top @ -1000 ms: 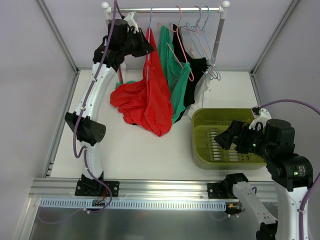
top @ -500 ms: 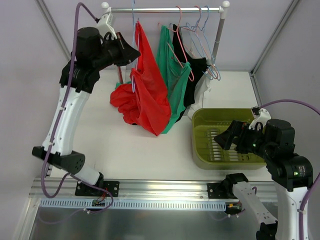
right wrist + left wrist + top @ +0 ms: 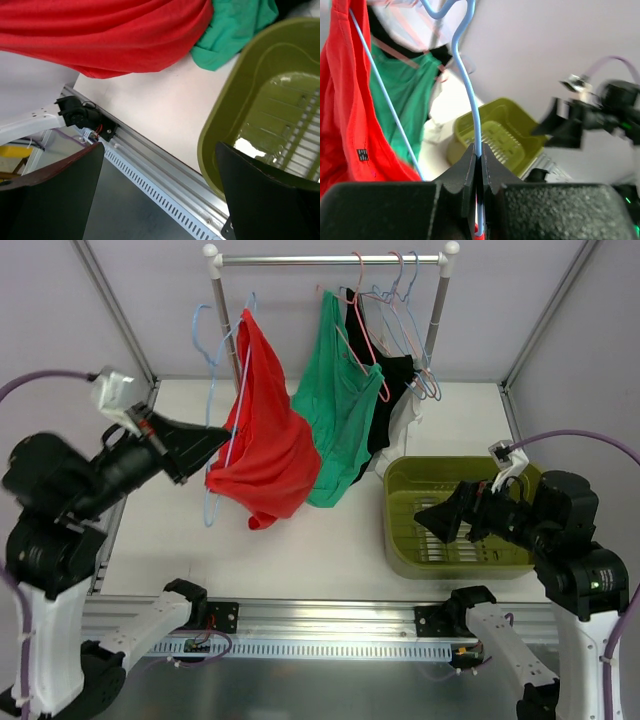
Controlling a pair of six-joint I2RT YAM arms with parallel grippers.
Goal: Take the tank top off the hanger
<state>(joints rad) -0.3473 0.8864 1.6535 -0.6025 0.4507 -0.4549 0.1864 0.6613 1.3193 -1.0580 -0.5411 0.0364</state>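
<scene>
Pinching the hanger (image 3: 465, 85) wire, the left gripper (image 3: 478, 165) is clamped tight, with the tank top (image 3: 350, 115) draped beside its fingers (image 3: 467, 172); the right gripper (image 3: 160, 170) gapes wide.

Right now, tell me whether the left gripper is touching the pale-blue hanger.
Touching. The left wrist view shows the left gripper shut on the hanger, its wire pinched between the jaws with no gap.

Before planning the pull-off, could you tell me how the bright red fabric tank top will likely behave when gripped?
The bright red fabric tank top hangs in loose folds, so it is probably floppy. It looks thin, likely light. Its thin pale-blue wire hanger, pinched in the left tool, may swing when tugged.
</scene>
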